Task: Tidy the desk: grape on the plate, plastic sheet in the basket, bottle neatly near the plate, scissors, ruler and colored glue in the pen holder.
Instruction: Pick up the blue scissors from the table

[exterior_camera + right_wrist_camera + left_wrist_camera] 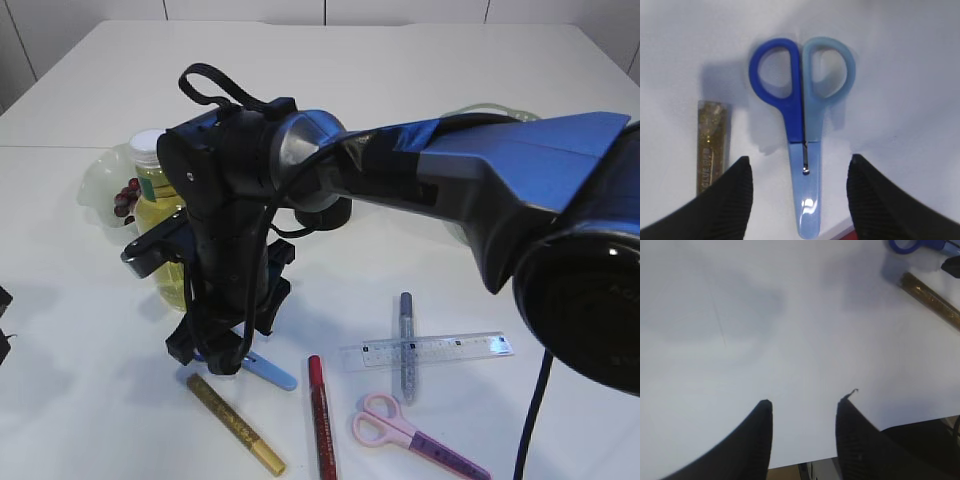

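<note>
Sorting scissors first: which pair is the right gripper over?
The blue scissors, lying between the open right gripper fingers; the pink scissors lie apart, uncovered.

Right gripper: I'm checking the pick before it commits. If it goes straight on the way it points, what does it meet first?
Most likely the blue scissors, lying between the open fingers of the right gripper. The gold glitter glue lies just outside its left finger.
</note>
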Robot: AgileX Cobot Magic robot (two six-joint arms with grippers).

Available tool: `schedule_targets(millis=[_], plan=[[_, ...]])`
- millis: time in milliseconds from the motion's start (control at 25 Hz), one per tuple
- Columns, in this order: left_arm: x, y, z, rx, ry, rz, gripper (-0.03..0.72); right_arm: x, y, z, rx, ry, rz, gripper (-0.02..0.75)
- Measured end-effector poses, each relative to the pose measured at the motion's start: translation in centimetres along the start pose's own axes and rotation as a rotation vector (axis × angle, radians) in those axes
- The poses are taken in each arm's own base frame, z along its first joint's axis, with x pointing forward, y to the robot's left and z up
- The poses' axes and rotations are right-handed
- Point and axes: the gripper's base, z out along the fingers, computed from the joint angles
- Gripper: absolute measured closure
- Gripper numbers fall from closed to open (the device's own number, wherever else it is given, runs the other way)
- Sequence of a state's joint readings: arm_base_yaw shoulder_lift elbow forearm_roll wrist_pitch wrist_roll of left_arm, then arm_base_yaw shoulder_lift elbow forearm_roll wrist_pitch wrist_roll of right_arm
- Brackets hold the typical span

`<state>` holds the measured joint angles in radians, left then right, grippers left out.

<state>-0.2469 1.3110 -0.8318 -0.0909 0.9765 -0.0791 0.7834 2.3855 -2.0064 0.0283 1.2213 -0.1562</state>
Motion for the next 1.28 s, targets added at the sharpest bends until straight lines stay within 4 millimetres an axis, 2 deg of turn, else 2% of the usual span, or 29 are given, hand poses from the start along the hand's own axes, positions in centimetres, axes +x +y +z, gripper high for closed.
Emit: schedule_targets(millis=[960,1280], plan=[[0.0,0.0,0.0,0.0,-0.002,0.0,0.379,0.0,-0.1,0.6,0.004,0.013,-0.002,0.268],[0.0,0.0,0.0,0.0,-0.002,0.0,0.379,0.0,-0.1,1.5,0.001,0.031,-0.001,0.268]])
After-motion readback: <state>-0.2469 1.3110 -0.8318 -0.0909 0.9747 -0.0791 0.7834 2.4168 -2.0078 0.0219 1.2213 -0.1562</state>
